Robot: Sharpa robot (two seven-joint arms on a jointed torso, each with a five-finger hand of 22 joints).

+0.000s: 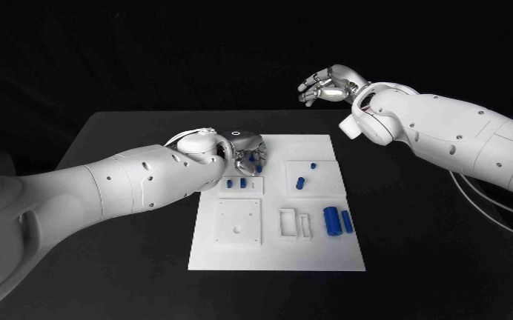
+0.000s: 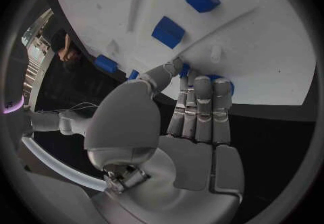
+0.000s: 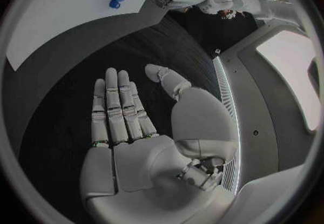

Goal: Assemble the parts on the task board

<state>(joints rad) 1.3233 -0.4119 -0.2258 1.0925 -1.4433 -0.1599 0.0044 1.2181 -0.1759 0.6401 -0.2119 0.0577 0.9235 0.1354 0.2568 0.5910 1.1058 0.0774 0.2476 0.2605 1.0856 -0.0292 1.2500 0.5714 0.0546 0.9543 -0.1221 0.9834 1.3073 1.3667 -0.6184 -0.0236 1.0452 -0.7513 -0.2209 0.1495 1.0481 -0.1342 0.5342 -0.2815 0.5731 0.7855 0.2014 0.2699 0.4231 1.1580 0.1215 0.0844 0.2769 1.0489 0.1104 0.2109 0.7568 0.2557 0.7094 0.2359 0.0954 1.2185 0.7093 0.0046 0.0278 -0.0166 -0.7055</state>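
Left hand [image 1: 244, 150] reaching over the task board [image 1: 321, 253] far-left corner, fingers together, tips touching a blue part [image 2: 223, 81]; right hand [image 1: 327, 86] hovering beyond the table's far edge, fingers apart, holding nothing.

Both arms are clad in smooth white shells, rounded and bulky, dotted with small dark screw holes. The left hand [image 1: 244, 150] and right hand [image 1: 326, 84] are silver metal, with segmented fingers and glossy domed knuckle housings. Thin pale cables [image 1: 483, 195] trail beside the right arm.
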